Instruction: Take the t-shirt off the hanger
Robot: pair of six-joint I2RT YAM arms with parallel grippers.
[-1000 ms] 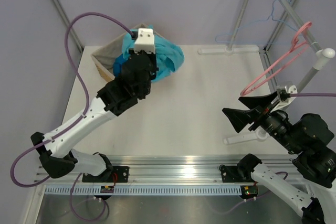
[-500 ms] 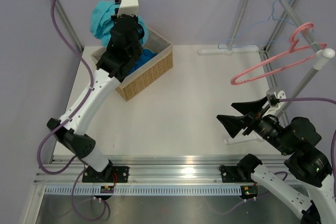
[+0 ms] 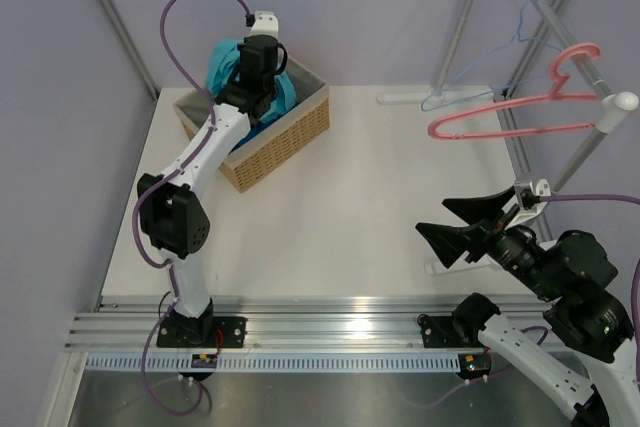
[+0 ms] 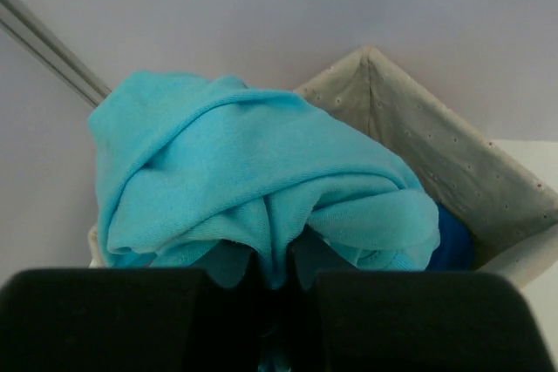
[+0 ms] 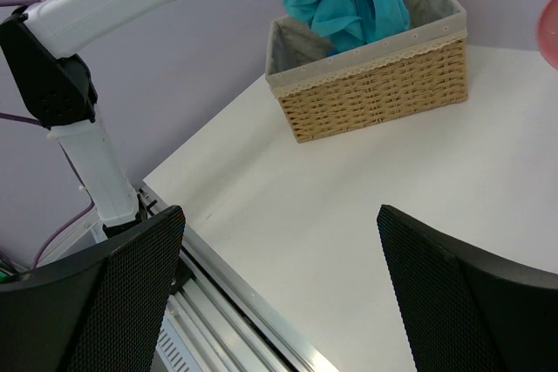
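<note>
T-shirt (image 4: 261,180) off hanger (image 3: 430,103), so main job looks done. Left fingers (image 4: 113,320) clamped on t-shirt, bunched just ahead of them, above basket (image 5: 384,84). Remaining: release, prob. Right fingers (image 5: 105,302) wide apart, empty; hanger well beyond them.

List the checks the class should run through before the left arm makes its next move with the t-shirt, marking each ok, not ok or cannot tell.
1. T-shirt off the hanger: ok. The wire hanger hangs bare on the rack.
2. Left gripper has a firm hold: ok. It is shut on bunched t-shirt fabric.
3. T-shirt over the basket: ok. The bunch hangs above the opening, with its lower folds dipping inside.
4. All the fabric inside the basket rim: cannot tell. The cloth hides the far corner.
5. Right gripper out of the way: ok. It is open, holds nothing, and sits across the table from the basket.
</note>
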